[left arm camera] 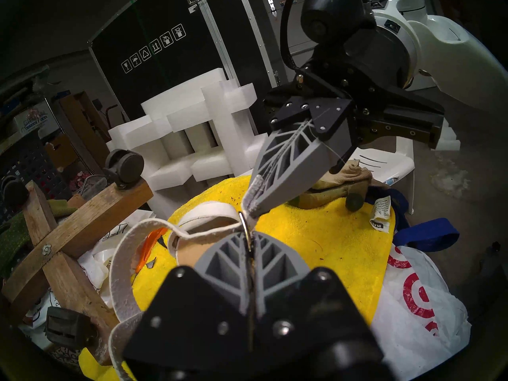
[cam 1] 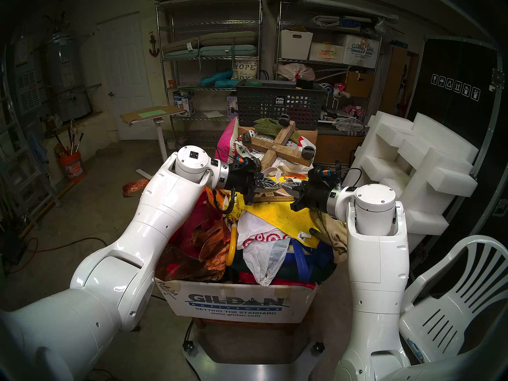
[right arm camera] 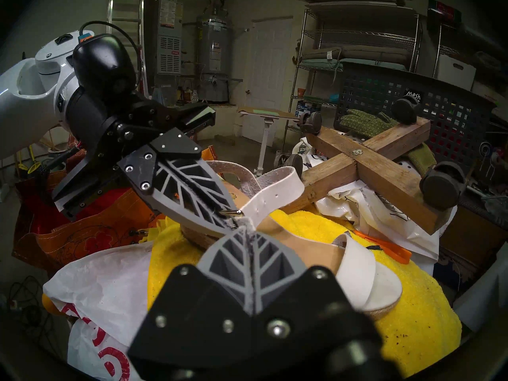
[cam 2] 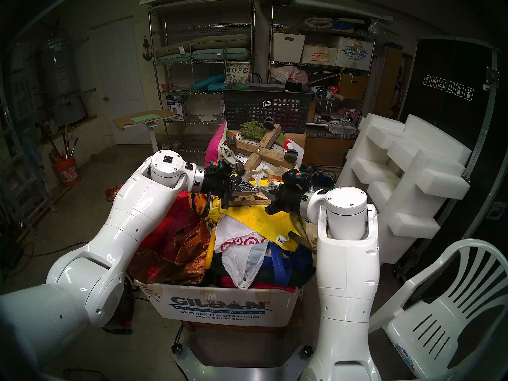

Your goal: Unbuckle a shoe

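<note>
The shoe, a cream-white sandal with a tan footbed and jute-wrapped sole, lies on a yellow towel atop the pile. Its ankle strap arches up from the heel. My left gripper is shut on the small metal buckle. My right gripper is shut on the frayed strap end right beside that buckle. The two grippers meet tip to tip over the heel, as the head view shows at the left gripper and right gripper. The arms hide most of the shoe from the head cameras.
A wooden cross with casters and green gloves lie just behind the shoe. A white plastic bag sits in front. All of it is heaped in a Gildan cardboard box. Foam blocks and a white chair stand on the right.
</note>
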